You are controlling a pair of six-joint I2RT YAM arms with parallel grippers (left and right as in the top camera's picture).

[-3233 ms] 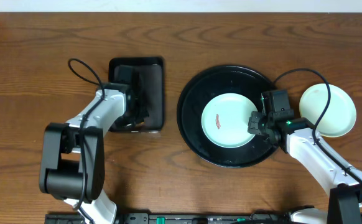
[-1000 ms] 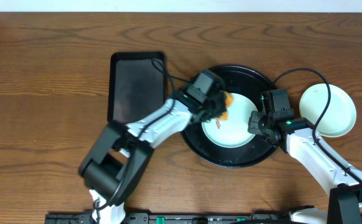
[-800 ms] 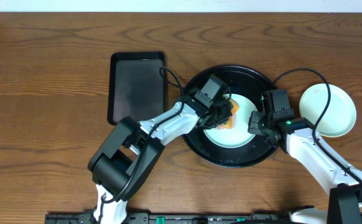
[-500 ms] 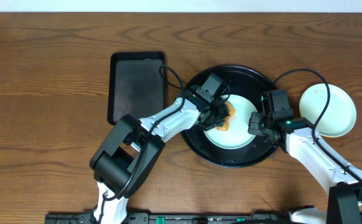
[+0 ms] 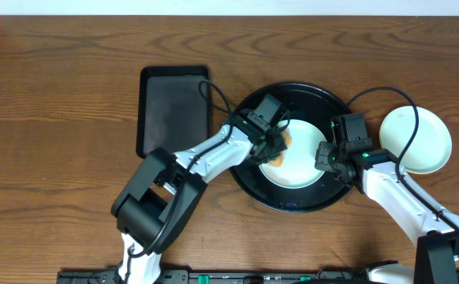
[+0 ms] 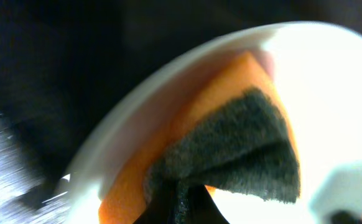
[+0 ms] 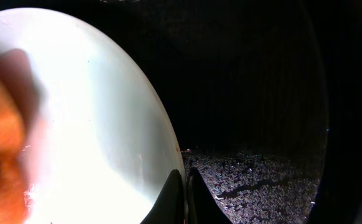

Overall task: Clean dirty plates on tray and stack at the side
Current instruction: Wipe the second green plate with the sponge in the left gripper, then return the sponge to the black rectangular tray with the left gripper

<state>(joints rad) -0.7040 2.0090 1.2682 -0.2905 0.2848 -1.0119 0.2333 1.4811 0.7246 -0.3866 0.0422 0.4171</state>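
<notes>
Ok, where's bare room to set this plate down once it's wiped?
Free: the table left of the rectangular black tray, that tray's bare bed, and the strip behind both trays. Crowded: the round tray, where the left pincer with the sponge and the right pincer meet on the mint plate; a single plate takes up the right.

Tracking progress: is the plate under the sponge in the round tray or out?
In: the plate lies inside the round tray, black rim showing all around it.
</notes>
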